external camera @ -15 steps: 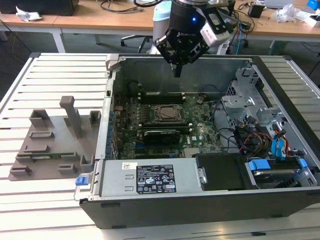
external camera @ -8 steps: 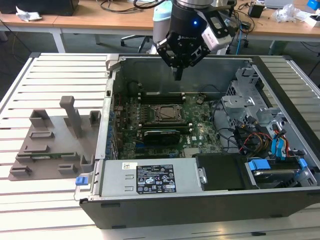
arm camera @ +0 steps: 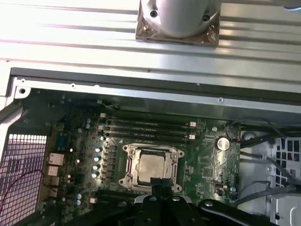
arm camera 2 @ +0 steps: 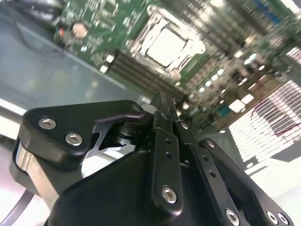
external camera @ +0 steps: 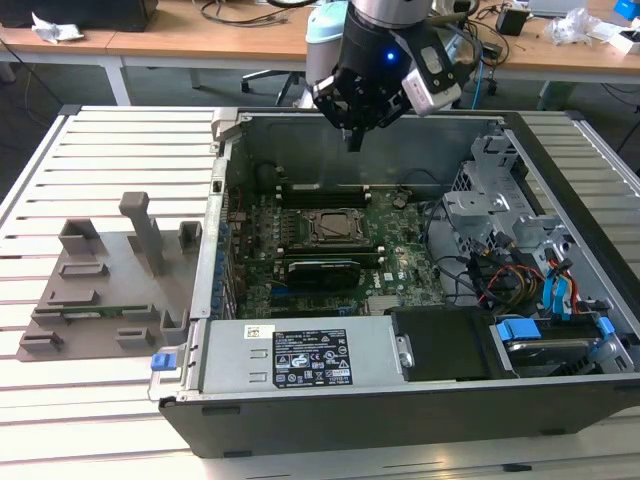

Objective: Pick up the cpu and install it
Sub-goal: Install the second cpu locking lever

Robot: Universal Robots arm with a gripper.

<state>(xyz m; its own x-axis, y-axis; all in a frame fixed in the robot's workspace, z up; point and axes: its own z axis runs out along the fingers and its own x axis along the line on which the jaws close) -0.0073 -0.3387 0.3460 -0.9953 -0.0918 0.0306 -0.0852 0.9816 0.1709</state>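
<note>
Gripper: hangs over the open computer case (external camera: 560, 400), fingers pressed together with nothing between them (external camera: 353, 130).
Chip: silvery square (arm camera: 153, 165) sits flat in the socket frame (arm camera: 175, 155) on the green board (arm camera: 207, 155), directly below the fingertips and apart from them; also seen in the second wrist view (arm camera 2: 165, 46).
Handling: judged light, thin, stiff and fragile; smooth metal top likely slippery.
Hold: judged best by two opposite edges, kept level, no pressing on the top.
Tray: grey plastic with posts (external camera: 100, 280), outside the case, well away from the gripper.
</note>
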